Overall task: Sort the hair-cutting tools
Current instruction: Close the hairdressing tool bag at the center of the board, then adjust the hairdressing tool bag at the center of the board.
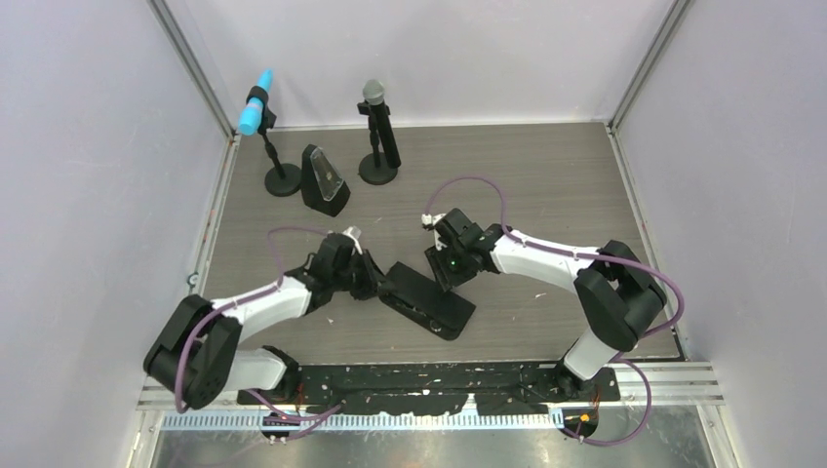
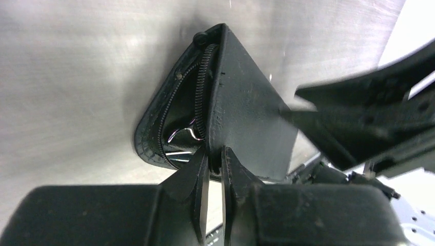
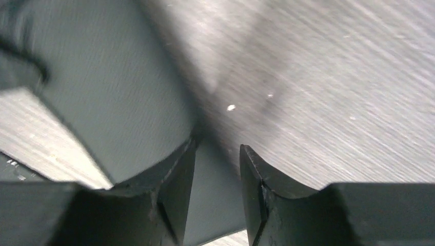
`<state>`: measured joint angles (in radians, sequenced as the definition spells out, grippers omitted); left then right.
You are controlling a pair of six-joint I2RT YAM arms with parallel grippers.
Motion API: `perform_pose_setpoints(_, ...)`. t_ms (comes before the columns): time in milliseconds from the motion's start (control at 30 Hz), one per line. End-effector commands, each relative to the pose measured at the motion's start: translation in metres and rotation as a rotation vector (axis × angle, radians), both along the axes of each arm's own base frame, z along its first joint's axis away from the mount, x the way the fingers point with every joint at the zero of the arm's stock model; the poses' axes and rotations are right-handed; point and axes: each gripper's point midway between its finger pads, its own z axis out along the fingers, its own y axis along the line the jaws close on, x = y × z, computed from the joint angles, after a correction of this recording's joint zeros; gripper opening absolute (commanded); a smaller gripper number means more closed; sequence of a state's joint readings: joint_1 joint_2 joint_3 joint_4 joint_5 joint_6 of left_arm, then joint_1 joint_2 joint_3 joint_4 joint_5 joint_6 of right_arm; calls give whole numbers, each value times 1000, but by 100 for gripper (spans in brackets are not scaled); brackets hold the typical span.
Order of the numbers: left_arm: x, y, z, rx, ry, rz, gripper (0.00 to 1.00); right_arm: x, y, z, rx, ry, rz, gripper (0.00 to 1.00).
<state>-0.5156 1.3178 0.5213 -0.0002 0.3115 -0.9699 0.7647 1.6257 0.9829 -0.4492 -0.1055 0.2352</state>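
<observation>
Left hand [image 2: 215, 152] clenched on one black pouch [image 2: 246, 118], right hand [image 3: 218, 147] released, silver scissors [image 2: 182, 135] inside

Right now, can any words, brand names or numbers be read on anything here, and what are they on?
None can be read.
The black pouch shows no readable lettering.
The blue microphone and the grey microphone show no legible marks.
The right wrist view is too blurred to tell.
</observation>
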Motion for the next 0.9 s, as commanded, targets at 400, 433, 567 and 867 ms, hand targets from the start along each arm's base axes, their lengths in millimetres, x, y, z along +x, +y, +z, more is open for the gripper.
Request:
perform_pose_setpoints(400, -43, 6, -18, -15, 19, 154, 9, -59, -11, 63, 521, -41, -552, 72)
perform_pose_setpoints(433, -43, 6, -19, -17, 20, 155, 9, -68, -14, 61, 514, -19, -575, 72)
perform_pose_setpoints(567, -44, 7, -20, -20, 18, 161, 9, -77, -43, 38, 467, -16, -714, 71)
perform_pose_setpoints(867, -44, 8, -24, -16, 27, 166, 10, -97, -54, -4, 431, 82, -762, 66)
